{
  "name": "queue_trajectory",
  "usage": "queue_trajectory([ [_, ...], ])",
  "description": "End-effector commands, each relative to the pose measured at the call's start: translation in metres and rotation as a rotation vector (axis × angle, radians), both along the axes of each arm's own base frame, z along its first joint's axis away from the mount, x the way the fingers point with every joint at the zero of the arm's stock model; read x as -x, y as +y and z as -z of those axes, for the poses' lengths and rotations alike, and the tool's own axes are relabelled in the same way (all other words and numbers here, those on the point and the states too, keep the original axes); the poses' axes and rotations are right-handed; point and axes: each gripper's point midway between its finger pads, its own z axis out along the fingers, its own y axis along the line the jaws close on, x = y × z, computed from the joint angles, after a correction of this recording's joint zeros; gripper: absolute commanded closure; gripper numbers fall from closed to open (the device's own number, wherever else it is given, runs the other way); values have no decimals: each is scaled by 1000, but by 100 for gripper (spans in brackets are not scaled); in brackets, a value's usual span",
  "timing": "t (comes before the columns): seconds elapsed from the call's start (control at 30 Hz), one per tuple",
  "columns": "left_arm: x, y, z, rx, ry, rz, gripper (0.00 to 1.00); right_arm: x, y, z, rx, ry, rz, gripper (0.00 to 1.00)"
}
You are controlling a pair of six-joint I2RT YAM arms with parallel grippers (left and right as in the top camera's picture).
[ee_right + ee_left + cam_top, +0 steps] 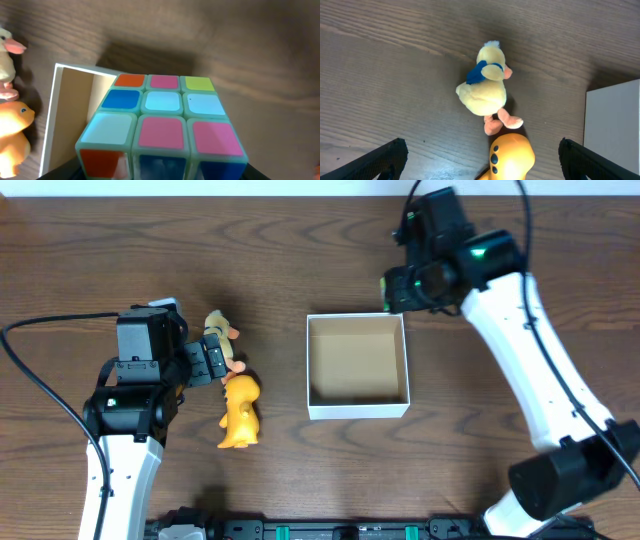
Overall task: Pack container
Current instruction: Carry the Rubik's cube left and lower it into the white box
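Note:
The container (357, 411), a square white-walled box with a brown inside, sits mid-table and holds nothing I can see. My right gripper (400, 288) hovers at its far right corner, shut on a colourful puzzle cube (165, 120). The cube fills the right wrist view, above the container's wall (50, 125). My left gripper (212, 360) is open and empty (482, 145). Its fingers straddle a yellow plush duck (485, 90) and the top of an orange-yellow toy animal (511, 155). Both toys lie left of the container, the duck (222, 332) farther back than the toy animal (241, 412).
The container's white wall (615, 130) shows at the right edge of the left wrist view. The duck (6, 65) and toy animal (12, 135) show at the left edge of the right wrist view. Dark wood table all around; a black cable runs at the left.

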Motion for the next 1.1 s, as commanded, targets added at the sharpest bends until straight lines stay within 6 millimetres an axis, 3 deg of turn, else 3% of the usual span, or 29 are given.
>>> queue_trajectory([
  [0.0,-3,1,-8,3,-23,-8,2,5,12,27,-13,90,112,57],
  [0.3,-3,1,-8,3,-23,-8,2,18,36,77,53,218,76,55],
  [0.47,-3,1,-8,3,-23,-8,2,22,34,97,73,281,140,54],
  [0.83,-3,1,-8,3,-23,-8,2,23,25,114,112,307,212,53],
  [1.07,-3,1,-8,3,-22,-8,2,31,10,141,130,343,234,52],
])
